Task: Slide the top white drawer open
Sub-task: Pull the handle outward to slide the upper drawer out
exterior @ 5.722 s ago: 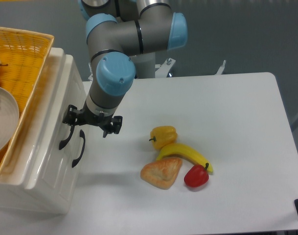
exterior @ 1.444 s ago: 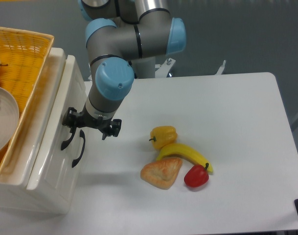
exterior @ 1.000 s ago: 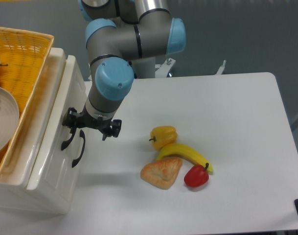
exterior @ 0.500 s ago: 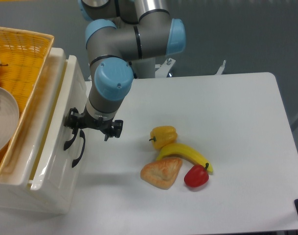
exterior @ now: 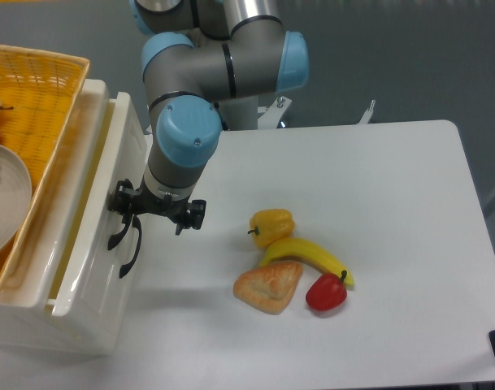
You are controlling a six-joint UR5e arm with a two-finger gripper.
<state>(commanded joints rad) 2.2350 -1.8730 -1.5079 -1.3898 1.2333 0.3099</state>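
The top white drawer sits in the white cabinet at the left, pulled a little way out, so a narrow gap shows behind its front panel. Its curved black handle runs under my gripper, which is open around it from the right. The fingertips themselves are mostly hidden under the gripper body. The lower drawer's black handle hangs just beside it, free.
A yellow wicker basket with a white plate rests on the cabinet top. On the table to the right lie a yellow pepper, a banana, a bread piece and a red pepper.
My gripper has moved slightly right with the handle, and the top drawer front has come out with it, opening a gap along the cabinet top. The food has not moved.
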